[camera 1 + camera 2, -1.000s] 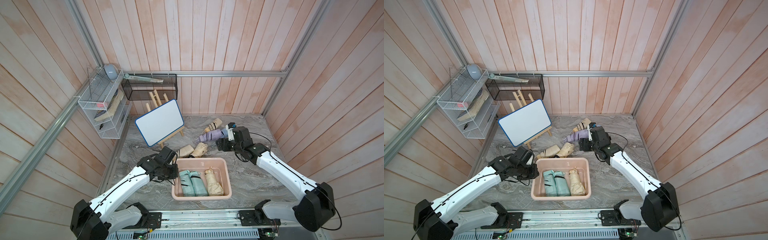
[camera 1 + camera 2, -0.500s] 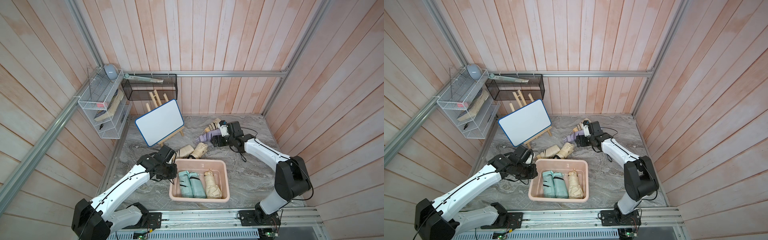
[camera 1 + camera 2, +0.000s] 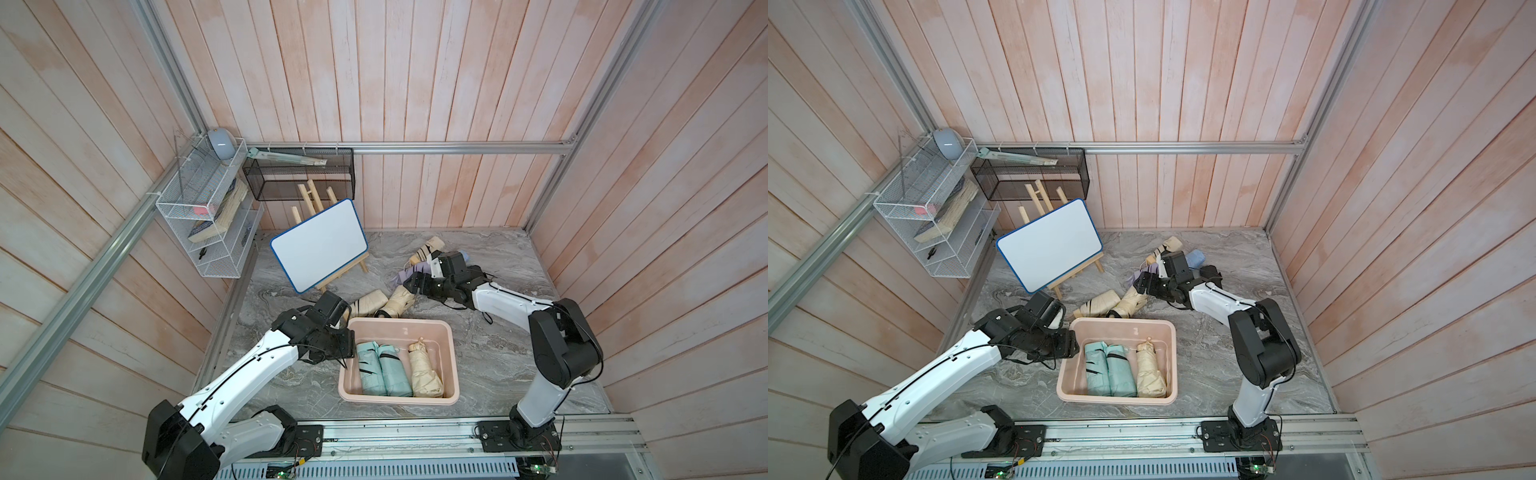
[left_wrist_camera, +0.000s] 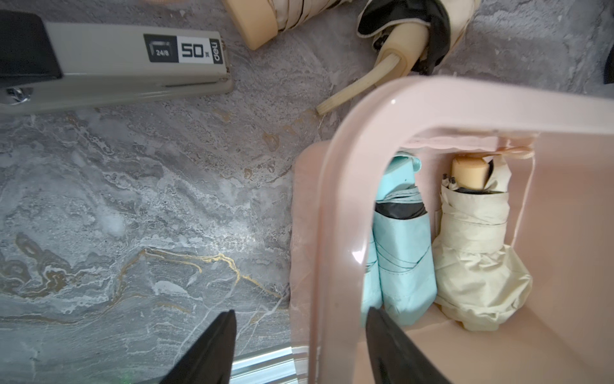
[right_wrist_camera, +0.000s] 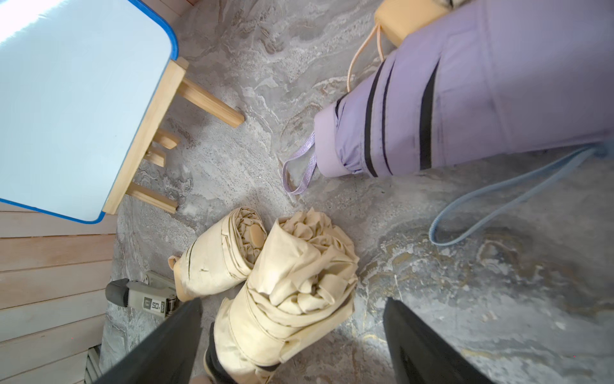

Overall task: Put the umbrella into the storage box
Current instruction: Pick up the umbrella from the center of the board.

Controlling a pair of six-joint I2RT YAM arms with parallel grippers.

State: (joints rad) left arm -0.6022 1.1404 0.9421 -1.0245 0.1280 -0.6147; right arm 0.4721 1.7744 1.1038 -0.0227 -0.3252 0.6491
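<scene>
The grey marble tabletop (image 3: 498, 353) carries a whiteboard (image 3: 320, 245) at the back and the pink storage box (image 3: 399, 322) at the front, with two mint umbrellas (image 3: 368, 370) and one beige umbrella (image 3: 424, 370) inside; the cream folded umbrella (image 5: 299, 259) lies on the marble just behind the box; the right gripper (image 5: 294, 299) stands wide apart above its end, not clamped; the left gripper (image 4: 299, 311), also apart, straddles the box's wall; a stapler (image 4: 116, 60) lies nearby.

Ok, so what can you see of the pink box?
The storage box is pale pink, plastic-looking, rectangular with rounded corners and a rolled rim, open on top. It sits flat on the grey marble tabletop. Two mint umbrellas and one cream umbrella lie side by side inside. The open left hand straddles its rim near one corner.
</scene>
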